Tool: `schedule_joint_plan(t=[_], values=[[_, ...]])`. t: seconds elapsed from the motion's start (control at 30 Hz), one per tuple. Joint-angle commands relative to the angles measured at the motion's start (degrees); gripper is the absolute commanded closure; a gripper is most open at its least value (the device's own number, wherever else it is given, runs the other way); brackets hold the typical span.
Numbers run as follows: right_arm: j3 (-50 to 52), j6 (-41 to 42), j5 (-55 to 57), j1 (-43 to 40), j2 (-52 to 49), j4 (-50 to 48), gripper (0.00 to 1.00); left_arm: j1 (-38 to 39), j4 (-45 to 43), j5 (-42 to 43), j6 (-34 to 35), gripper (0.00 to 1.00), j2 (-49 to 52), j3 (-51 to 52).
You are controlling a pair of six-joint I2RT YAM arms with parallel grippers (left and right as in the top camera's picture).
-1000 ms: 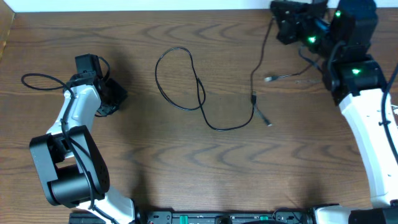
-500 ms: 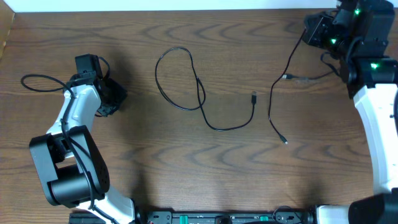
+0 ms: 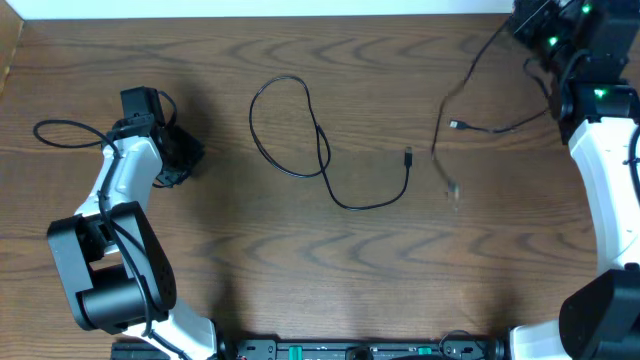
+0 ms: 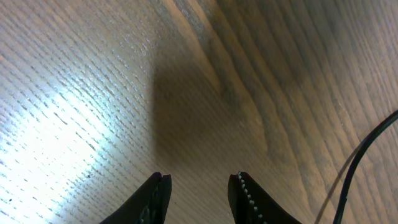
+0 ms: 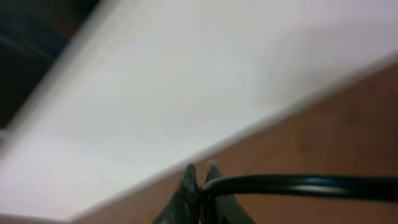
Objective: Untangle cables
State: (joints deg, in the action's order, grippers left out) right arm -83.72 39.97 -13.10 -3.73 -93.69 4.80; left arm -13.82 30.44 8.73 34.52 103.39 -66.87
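One black cable (image 3: 300,150) lies on the table in a loop at the centre, its plug (image 3: 408,156) pointing toward the far edge. My right gripper (image 3: 527,22) at the far right corner is shut on a second dark cable (image 3: 470,70), which hangs in the air down to a blurred plug end (image 3: 452,188). Its other plug (image 3: 455,125) trails left of the arm. The two cables lie apart. In the right wrist view the jaws (image 5: 199,168) pinch the dark cable (image 5: 298,185). My left gripper (image 4: 198,180) is open over bare wood at the left (image 3: 185,155).
A thicker black arm wire (image 3: 70,130) loops on the table left of the left arm, and a black wire (image 4: 364,155) crosses the right edge of the left wrist view. The table's far edge (image 3: 300,17) and a white surface (image 5: 186,74) lie close behind the right gripper.
The right gripper moved right and toward the far corner with its cable, pulling the hanging end away from the looped cable's plug. The left arm has not moved.
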Motion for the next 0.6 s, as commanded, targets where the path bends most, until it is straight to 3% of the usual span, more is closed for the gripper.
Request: schedule_joint_plan(t=[0.0,0.1,0.2,0.57], values=[[-0.44,1.25,-0.57,-1.09,0.28,-8.59,0.99,-0.2,0.17,-0.13,0.13,0.64,0.39,0.33],[-0.44,0.68,-1.18,-1.68,0.28,-16.28,0.99,-0.2,0.17,-0.13,0.13,0.65,0.39,0.33],[-0.44,0.68,-0.28,-2.69,0.28,-16.55,0.99,-0.2,0.17,-0.13,0.13,0.64,0.39,0.33],[-0.44,3.58,8.33,-8.41,-4.79,10.82,0.99,-0.2,0.17,-0.13,0.13,0.64,0.39,0.33]])
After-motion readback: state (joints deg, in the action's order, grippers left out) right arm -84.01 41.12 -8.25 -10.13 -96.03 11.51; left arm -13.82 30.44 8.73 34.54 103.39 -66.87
